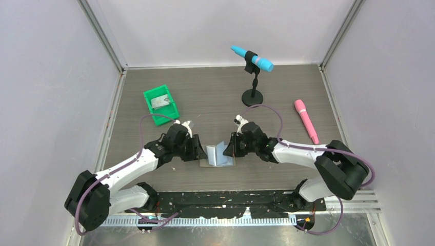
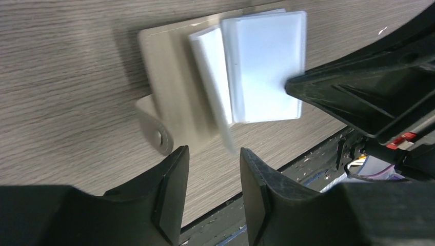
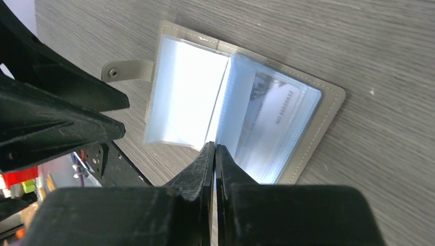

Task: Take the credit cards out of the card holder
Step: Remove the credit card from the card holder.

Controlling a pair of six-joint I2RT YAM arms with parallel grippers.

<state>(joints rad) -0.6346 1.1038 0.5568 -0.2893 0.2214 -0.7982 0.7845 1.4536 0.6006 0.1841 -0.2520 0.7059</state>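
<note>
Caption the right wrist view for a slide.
Right hand pinches a clear pocket leaf of the open card holder, one card showing inside.

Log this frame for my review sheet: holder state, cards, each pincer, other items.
card holder: open on the table, one pocket leaf upright
cards: printed card in a pocket; grey flat piece in green bin
left pincer: open, empty, near the holder's tab
right pincer: shut on the upright leaf
other: blue microphone on stand; pink microphone lying flat
</note>
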